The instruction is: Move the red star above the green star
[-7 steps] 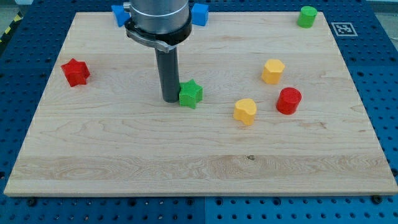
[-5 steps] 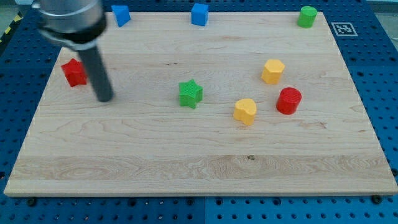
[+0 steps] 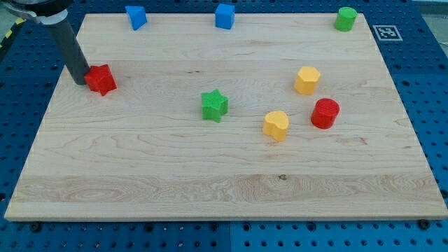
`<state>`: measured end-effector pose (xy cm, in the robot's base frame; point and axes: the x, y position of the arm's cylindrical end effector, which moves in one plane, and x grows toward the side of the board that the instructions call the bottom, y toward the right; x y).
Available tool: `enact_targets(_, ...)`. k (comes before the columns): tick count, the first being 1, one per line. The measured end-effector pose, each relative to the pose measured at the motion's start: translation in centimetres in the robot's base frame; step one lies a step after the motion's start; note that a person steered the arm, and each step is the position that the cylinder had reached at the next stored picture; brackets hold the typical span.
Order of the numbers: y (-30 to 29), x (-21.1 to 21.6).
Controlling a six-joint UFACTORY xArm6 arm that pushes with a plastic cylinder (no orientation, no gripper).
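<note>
The red star point(image 3: 101, 79) lies on the wooden board point(image 3: 224, 175) at the view's left. My tip point(image 3: 77, 80) touches the red star's left side. The green star point(image 3: 214, 106) lies near the board's middle, well to the right of the red star and a little lower in the view.
Two blue blocks point(image 3: 136, 15) point(image 3: 224, 15) and a green cylinder point(image 3: 345, 19) stand along the view's top edge. A yellow block point(image 3: 306, 80), a yellow heart-like block point(image 3: 276, 125) and a red cylinder point(image 3: 325, 113) lie right of the green star.
My tip swept from beside the green star to the view's left, went round to the red star's left side, and the red star has shifted a little to the right.
</note>
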<state>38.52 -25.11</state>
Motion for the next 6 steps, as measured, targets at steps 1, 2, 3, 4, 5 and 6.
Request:
enact_targets(1,0.0,2.5)
enact_targets(2,1.5,0.3)
enact_targets(3,2.9,-1.2)
enact_targets(4,3.8,-1.2)
enact_targets(5,5.5,-0.7)
enact_targets(6,7.7,0.5)
